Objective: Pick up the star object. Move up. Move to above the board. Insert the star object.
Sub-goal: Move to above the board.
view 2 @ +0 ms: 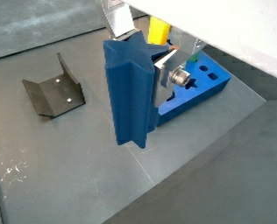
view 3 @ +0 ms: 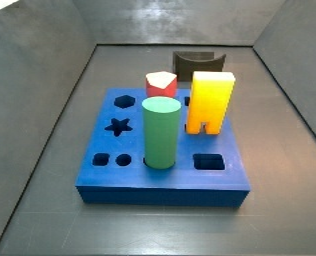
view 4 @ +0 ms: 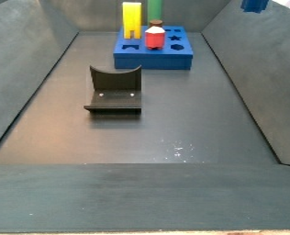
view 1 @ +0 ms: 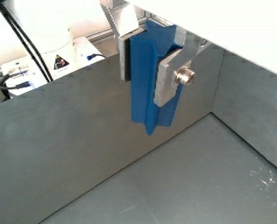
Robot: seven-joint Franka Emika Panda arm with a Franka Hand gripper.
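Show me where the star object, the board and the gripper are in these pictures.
star object (view 2: 129, 92), a wrist view, on its broad front face.
board (view 3: 164, 189), a side view, on its front wall.
gripper (view 2: 145, 59), a wrist view, between the fingertips, clamped on the star object above the floor.

1. This is a robotics lab test cell: a dull grey metal floor (view 4: 160, 174) with sloping grey walls rising along its edges, like a bin built for trials
2. A dark fixture (view 4: 115, 90) stands near the middle of the floor
3. At the far edge sits the board (view 3: 168, 175), a blue shape-sorting block carrying a green cylinder (view 3: 161, 132), a yellow block (view 3: 210, 102) and a red piece (view 3: 161, 84)
4. The gripper (view 2: 152, 57), hanging above the floor, clamps the star object (view 2: 129, 92)
5. Beyond a wall's top edge, black cables (view 1: 30, 52) and white equipment show in a wrist view
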